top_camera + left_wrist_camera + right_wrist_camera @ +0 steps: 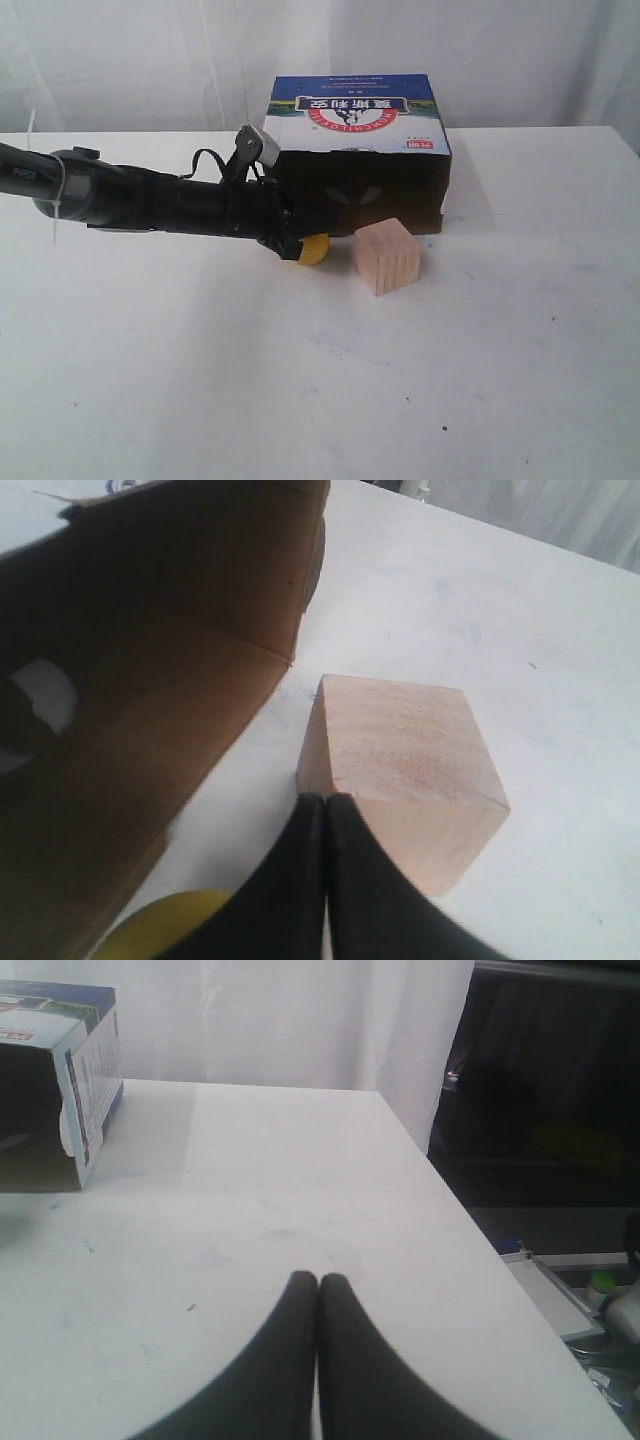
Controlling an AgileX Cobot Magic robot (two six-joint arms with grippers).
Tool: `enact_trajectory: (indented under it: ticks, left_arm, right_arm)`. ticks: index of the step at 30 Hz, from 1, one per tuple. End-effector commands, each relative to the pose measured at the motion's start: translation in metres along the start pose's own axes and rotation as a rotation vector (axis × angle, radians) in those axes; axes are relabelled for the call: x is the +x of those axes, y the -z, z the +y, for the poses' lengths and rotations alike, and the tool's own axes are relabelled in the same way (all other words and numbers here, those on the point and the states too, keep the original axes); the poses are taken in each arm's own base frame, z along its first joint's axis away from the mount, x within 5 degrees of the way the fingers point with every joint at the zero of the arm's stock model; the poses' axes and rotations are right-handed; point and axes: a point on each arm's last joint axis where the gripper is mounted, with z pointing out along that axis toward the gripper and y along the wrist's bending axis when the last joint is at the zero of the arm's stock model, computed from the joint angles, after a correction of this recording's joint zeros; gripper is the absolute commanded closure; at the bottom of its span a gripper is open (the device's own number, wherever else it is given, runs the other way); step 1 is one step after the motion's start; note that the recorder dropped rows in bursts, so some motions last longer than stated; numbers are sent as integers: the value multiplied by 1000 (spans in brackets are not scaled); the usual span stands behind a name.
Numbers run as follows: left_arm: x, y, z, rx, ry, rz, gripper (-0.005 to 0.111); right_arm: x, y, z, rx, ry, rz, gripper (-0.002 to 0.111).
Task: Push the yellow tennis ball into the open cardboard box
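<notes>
The box [360, 150] lies on its side at the far part of the white table [300, 400], with its open brown inside turned to the front. Its top face is blue above a white band, and on this band there is a red logo [355, 110] with white Chinese characters, all upside down. A line of small letters runs along the logo, but they are too small to read. A little red label [424, 147] sits at the right corner of the band, also not readable. In the right wrist view the end face of the box carries fine print, which I cannot read either. The ball [314, 250], yellow, rests on the table just in front of the opening, at its left part, not inside. It lies by the rear part of the left claw [287, 243], whose two black fingers are pressed together and grip nothing. The wooden cube [386, 256] stands near the ball on its right, just in front of the box and apart from it. The right claw [318, 1282] has its fingers together as well, with nothing between them, above bare table and well apart from the box.
</notes>
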Motion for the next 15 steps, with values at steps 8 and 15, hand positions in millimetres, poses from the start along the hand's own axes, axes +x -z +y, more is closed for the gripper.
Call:
enact_trajectory:
  ticks: [8, 15]
  left_arm:
    - [-20, 13, -1, 3, -167, -65, 107]
    - [-43, 53, 11, -38, -48, -58, 107]
  right_arm:
    - [-1, 0, -1, 10, 2, -17, 108]
    - [-1, 0, -1, 10, 2, -17, 108]
